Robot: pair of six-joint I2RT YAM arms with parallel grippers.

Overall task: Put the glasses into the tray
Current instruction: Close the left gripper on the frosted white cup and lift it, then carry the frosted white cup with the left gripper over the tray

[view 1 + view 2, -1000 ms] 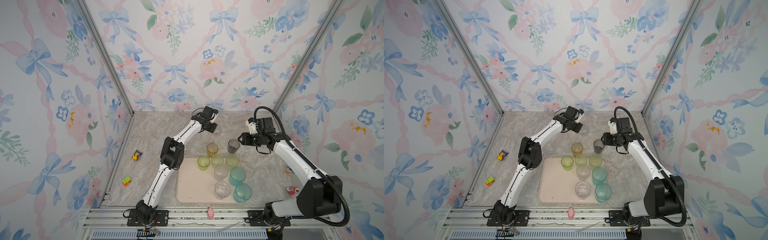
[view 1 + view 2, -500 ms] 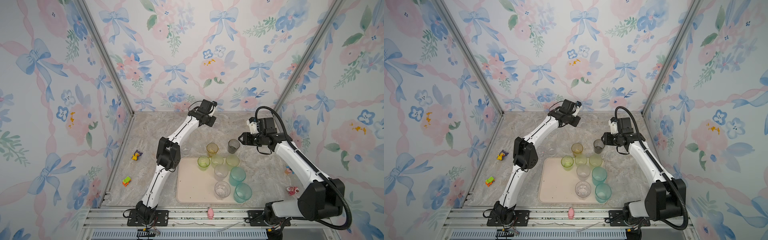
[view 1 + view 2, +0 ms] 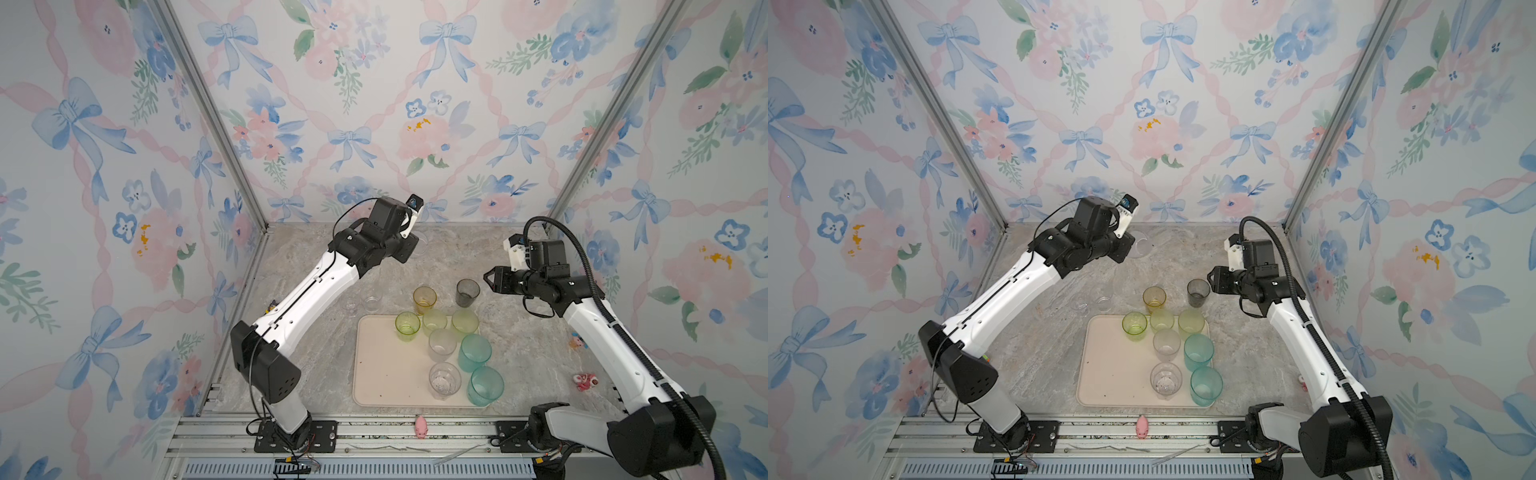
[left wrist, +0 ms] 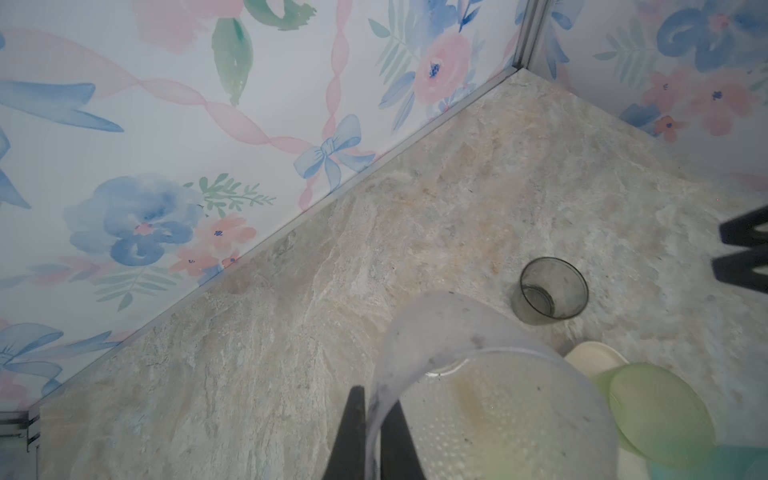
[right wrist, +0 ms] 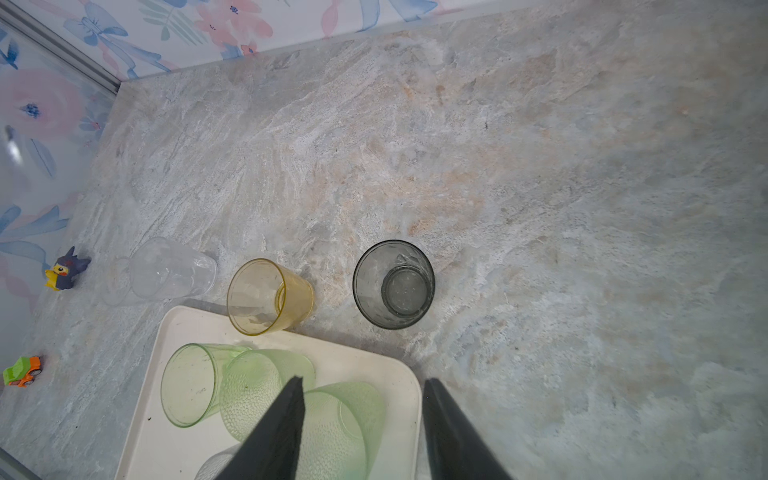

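Observation:
My left gripper [image 4: 376, 395] is shut on the rim of a frosted clear glass [image 4: 490, 399], held in the air near the back wall [image 3: 420, 243]. My right gripper [image 3: 488, 280] stands open and empty, just right of the smoky grey glass [image 3: 467, 292] on the table. The amber glass [image 3: 424, 299] stands beside it, touching the far rim of the cream tray [image 3: 386, 374]. In the tray stand three pale green glasses [image 3: 407, 326], two teal ones [image 3: 474, 352] and two clear ones [image 3: 444, 380]. Two clear glasses [image 3: 372, 302] stand left of the amber one.
A pink pig toy [image 3: 421, 427] lies on the front rail. Small figurines [image 3: 585, 381] sit on the table at the right. In the right wrist view a dark figurine [image 5: 64, 268] and a green toy car [image 5: 23, 370] lie by the left wall.
My left arm has risen, swung a little left and drawn back from the back wall with the frosted glass in its grip. The right arm has risen a little.

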